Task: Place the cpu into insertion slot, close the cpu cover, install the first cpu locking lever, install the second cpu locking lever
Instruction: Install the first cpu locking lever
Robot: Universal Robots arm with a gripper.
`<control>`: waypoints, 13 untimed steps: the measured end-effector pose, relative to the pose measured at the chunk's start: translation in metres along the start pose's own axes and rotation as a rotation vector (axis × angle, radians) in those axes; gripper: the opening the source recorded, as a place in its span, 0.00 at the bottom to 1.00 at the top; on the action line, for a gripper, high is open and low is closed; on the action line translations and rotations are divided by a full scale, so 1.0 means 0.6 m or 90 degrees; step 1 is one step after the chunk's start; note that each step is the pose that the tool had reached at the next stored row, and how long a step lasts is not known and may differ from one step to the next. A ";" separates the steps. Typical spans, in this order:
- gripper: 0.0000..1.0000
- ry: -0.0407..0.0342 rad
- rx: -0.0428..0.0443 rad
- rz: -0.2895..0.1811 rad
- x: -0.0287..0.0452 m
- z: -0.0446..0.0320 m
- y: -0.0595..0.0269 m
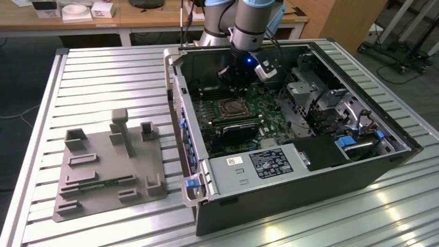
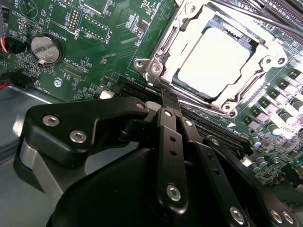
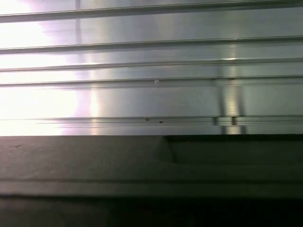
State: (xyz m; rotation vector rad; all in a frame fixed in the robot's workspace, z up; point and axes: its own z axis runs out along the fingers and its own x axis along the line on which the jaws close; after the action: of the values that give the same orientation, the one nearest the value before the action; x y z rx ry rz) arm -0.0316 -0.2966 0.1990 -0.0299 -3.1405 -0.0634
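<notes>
Near the middle of the green circuit board, the small square cpu lies flat, smooth silvery top upward and with no long axis, in the insertion slot. The thin silvery metal cpu cover is down around its edges. Just beside a socket corner, the black jointed gripper has its jaws drawn together, nothing visible between them, inside the black metal computer case.

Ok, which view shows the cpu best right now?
The second wrist view: the cpu sits close up in the slot, its silvery top framed by the cover. In the exterior view it is a small patch near the gripper. The first wrist view faces table slats.
</notes>
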 end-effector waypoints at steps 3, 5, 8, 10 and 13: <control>0.10 0.0000 0.0001 0.000 0.000 0.000 0.000; 0.10 -0.0001 0.0000 0.000 0.000 -0.001 0.000; 0.10 -0.0001 -0.0001 0.000 0.000 -0.001 0.000; 0.10 0.0000 0.0001 0.000 0.000 -0.001 0.000; 0.10 0.0000 0.0004 0.000 0.000 -0.001 0.000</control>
State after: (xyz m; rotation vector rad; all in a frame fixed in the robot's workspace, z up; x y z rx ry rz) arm -0.0314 -0.2966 0.1996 -0.0300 -3.1406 -0.0626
